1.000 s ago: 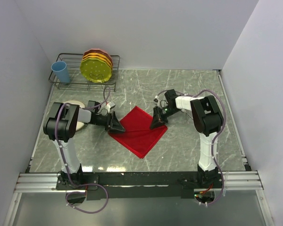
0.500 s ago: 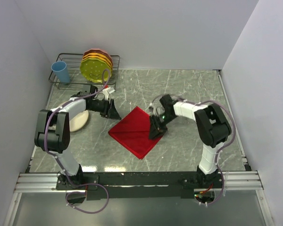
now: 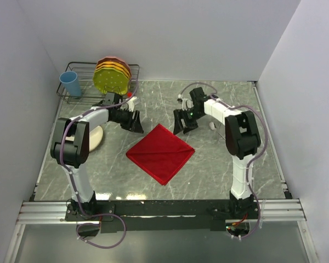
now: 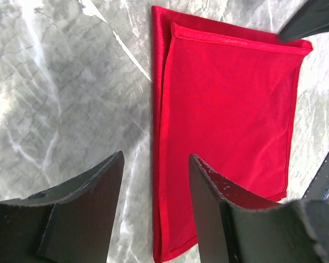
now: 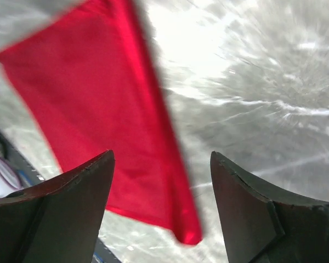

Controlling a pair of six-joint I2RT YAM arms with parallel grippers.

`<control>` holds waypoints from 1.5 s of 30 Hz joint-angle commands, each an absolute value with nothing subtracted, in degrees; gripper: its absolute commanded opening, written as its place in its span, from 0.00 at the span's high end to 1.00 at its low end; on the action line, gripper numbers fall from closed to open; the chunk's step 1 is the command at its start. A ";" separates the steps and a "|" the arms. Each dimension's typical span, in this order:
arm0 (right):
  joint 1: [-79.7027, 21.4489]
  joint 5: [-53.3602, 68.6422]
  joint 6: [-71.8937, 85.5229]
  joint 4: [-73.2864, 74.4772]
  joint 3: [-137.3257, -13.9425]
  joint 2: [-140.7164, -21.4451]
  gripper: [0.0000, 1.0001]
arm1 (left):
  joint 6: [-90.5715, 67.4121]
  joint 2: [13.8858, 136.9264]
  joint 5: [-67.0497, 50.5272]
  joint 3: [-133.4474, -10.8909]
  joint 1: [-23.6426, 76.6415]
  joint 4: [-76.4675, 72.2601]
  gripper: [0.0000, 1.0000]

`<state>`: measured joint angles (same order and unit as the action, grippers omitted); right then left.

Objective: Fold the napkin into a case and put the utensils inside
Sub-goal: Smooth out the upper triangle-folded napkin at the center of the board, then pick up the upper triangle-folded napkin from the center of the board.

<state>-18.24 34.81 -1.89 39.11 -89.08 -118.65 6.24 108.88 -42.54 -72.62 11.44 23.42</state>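
Top external view: on the marble tabletop (image 3: pixel 219 164) the folded red napkin (image 3: pixel 160 153) lies flat near the middle, one corner toward the far edge. The left pincer (image 3: pixel 136 126) hangs parted and empty beyond the napkin's far-left side. The right pincer (image 3: pixel 180 129), blurred in its wrist view, seems wide and empty.
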 commanded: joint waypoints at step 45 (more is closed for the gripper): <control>-13.10 44.11 -2.11 34.98 -82.43 -119.00 0.29 | 12.13 122.79 -52.47 -85.70 25.22 20.66 0.93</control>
